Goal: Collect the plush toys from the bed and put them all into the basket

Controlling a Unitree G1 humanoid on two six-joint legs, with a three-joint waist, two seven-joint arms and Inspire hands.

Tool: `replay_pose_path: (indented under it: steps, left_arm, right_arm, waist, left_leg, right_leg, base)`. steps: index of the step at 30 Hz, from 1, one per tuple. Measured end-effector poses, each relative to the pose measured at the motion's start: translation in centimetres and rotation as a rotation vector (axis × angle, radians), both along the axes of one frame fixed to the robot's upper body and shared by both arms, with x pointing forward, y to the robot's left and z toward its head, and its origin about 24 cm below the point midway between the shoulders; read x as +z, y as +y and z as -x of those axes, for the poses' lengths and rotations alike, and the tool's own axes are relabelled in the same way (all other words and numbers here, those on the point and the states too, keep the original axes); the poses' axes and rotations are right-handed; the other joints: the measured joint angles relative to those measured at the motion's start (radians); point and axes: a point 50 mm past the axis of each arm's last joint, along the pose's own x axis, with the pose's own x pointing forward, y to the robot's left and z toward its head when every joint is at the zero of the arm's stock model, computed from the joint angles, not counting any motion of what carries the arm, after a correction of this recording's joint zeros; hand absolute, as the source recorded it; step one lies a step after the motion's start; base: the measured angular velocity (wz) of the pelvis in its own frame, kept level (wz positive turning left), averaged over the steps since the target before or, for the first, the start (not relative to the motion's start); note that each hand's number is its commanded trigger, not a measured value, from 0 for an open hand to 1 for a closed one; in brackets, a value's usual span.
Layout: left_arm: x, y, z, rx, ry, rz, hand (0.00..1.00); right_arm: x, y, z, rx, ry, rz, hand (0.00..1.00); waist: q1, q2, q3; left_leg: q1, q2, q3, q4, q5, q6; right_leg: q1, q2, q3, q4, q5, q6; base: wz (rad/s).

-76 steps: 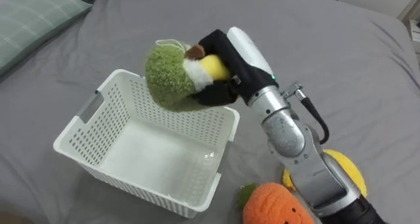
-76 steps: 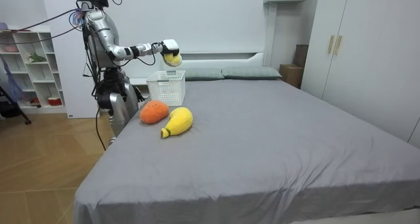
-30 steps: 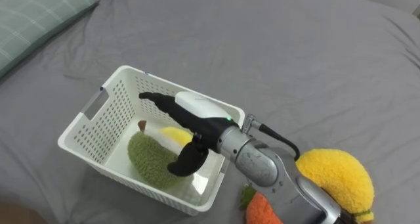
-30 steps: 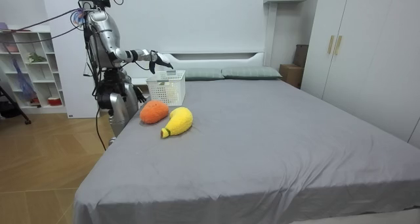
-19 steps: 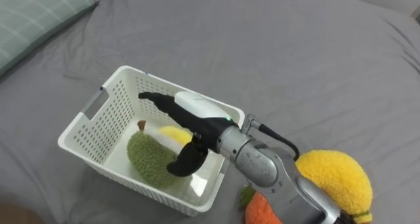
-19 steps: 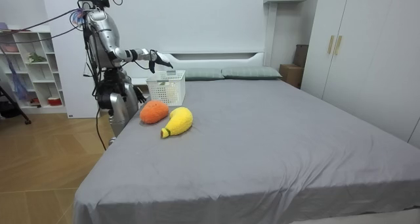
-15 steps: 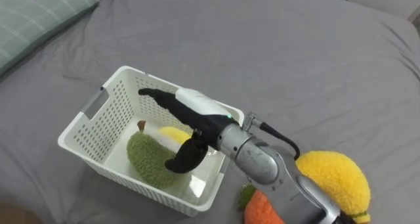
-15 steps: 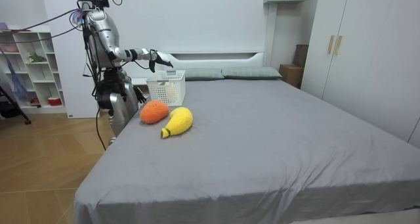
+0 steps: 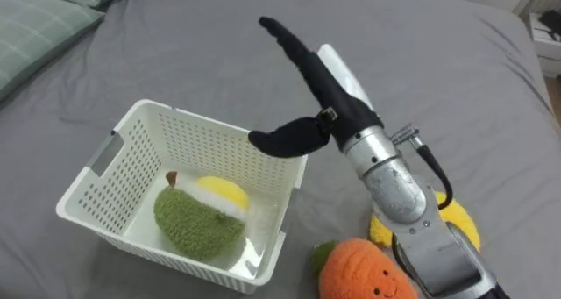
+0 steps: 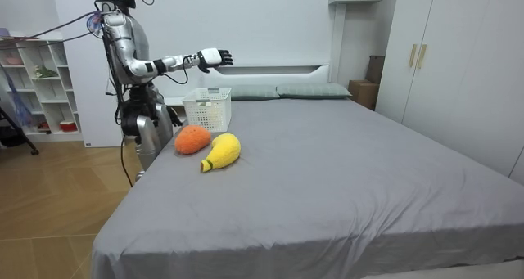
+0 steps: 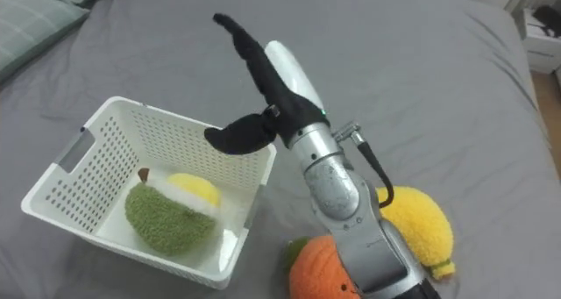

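Left eye view: my right hand [image 9: 329, 102] hangs over the white basket [image 9: 202, 145], fingers [image 9: 294, 49] spread, holding nothing. Green toy [image 9: 193, 222] lies inside. Reaching near-right for the orange toy [image 9: 359, 273], my arm might knock the basket.

Take the basket [image 9: 197, 141] as your landmark: hard white plastic, smooth with a faint sheen, its walls pierced all over with small holes. Inside it you have a green plush toy [image 9: 195, 220], shaggy matt pile with a smoother yellow-and-white fleece patch. Just beside the basket's near corner, the orange plush toy [image 9: 364, 273] is short soft fleece; past it, the yellow plush toy [image 11: 419, 222] has a nubbly, towel-like pile. Under the basket, the grey bedsheet [image 9: 456, 80] is matt cloth, softly creased. Above the basket's far rim, your right hand [image 9: 329, 93] shows matt black fingers and a glossy white plastic back.
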Motion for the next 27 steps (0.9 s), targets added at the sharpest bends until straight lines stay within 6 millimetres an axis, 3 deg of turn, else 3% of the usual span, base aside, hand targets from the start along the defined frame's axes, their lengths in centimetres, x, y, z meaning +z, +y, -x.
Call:
replay_pose_path:
  steps: [2,9,14,18,22,27]
  left_arm:
    - [-0.1,-0.1,0.4,0.003,0.009,0.003,0.0]
    - [-0.4,-0.6,1.5,0.038,0.027,0.02,0.0]
    - [-0.3,-0.4,1.5,0.067,0.005,0.023,0.0]
    - [-0.2,-0.2,2.1,0.077,0.012,0.018,0.0]
    - [-0.2,-0.2,2.2,0.083,0.013,0.017,0.0]
    - [-0.2,0.1,2.4,0.105,0.012,0.013,0.0]
  right_arm:
    - [-0.3,-0.8,0.1,-0.051,0.001,-0.013,0.0]
    - [-1.2,-4.6,0.0,-0.232,0.02,-0.065,0.0]
    - [-2.0,-6.7,0.1,-0.326,0.034,-0.06,0.0]
    - [-4.1,-8.1,0.5,-0.375,0.111,-0.026,0.0]
    - [-6.0,-9.4,0.7,-0.426,0.192,-0.007,0.0]
    - [-6.7,-10.5,0.9,-0.471,0.217,0.003,0.0]
  waist:
    - [-0.016,0.005,-0.0061]
    - [-0.046,0.019,-0.009]
    - [-0.062,0.008,-0.0094]
    - [-0.078,-0.002,-0.012]
    - [-0.081,-0.005,-0.0101]
    - [-0.089,-0.015,-0.0063]
  left_leg:
    - [0.008,0.0,0.001,0.0,0.0,0.0]
    - [0.026,0.002,0.013,-0.001,0.0,0.0]
    - [0.025,0.003,0.019,-0.002,0.0,0.0]
    - [0.027,0.002,0.021,0.0,-0.001,0.001]
    - [0.03,0.002,0.024,-0.001,-0.001,0.001]
    - [0.031,0.003,0.025,-0.001,-0.001,0.001]
  right_leg:
    - [0.004,0.0,0.002,-0.001,0.0,0.0]
    - [0.015,0.001,0.015,0.005,0.001,-0.001]
    - [0.011,0.001,0.022,0.013,0.001,0.0]
    - [0.012,0.0,0.025,0.013,0.001,0.0]
    - [0.011,0.0,0.027,0.015,0.001,0.0]
    - [0.009,0.001,0.026,0.013,0.001,0.0]
  base:
    - [0.0]
    - [-0.05]
    - [-0.04]
    - [0.0]
    - [0.0]
    - [0.0]
